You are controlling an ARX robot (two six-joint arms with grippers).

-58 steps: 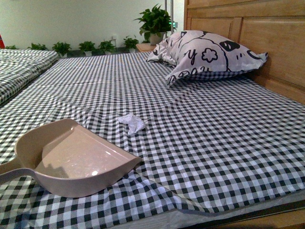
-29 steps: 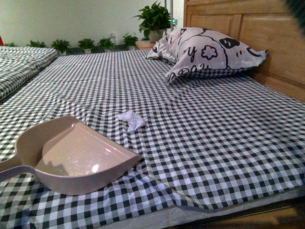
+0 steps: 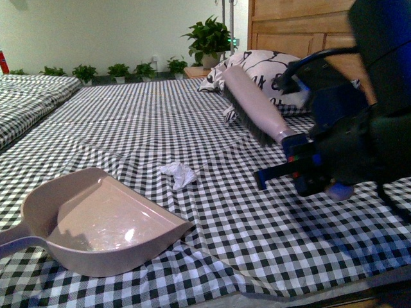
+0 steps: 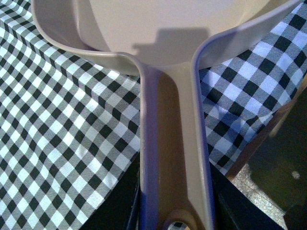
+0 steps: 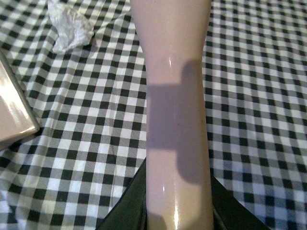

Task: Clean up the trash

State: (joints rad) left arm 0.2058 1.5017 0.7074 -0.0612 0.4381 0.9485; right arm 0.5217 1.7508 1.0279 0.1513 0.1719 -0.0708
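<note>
Crumpled white tissue-like paper trash (image 3: pixel 178 173) lies on the black-and-white checked bedsheet (image 3: pixel 270 224), just beyond the lip of the beige plastic dustpan (image 3: pixel 96 224), at about one o'clock from the pan's mouth in the front view. The robot's right gripper (image 3: pixel 289 144) is clamped around the handle of a beige hand brush (image 3: pixel 253 106), whose dark bristles (image 3: pixel 247 125) face down and hang above the sheet, well apart from the wad at roughly one to two o'clock from it. The right wrist view shows the brush's smooth handle (image 5: pixel 175 110) running up the frame, the wad (image 5: pixel 69 26) off to one side and a corner of the pan (image 5: pixel 14 112) near it. The left wrist view shows the pan's long handle (image 4: pixel 172 158) running back toward the camera between the dark gripper fingers, but whether the jaws are closed on it cannot be told for certain.

The step in hand appears to be bringing the brush to the far side of the wad. Done well, the bristles would land just past the paper, then draw it in one low stroke toward seven o'clock, into the pan's open mouth. The pan's lip should sit pressed flat on the soft sheet, since a light wad could slip under a raised edge or skid over a fabric crease.
</note>
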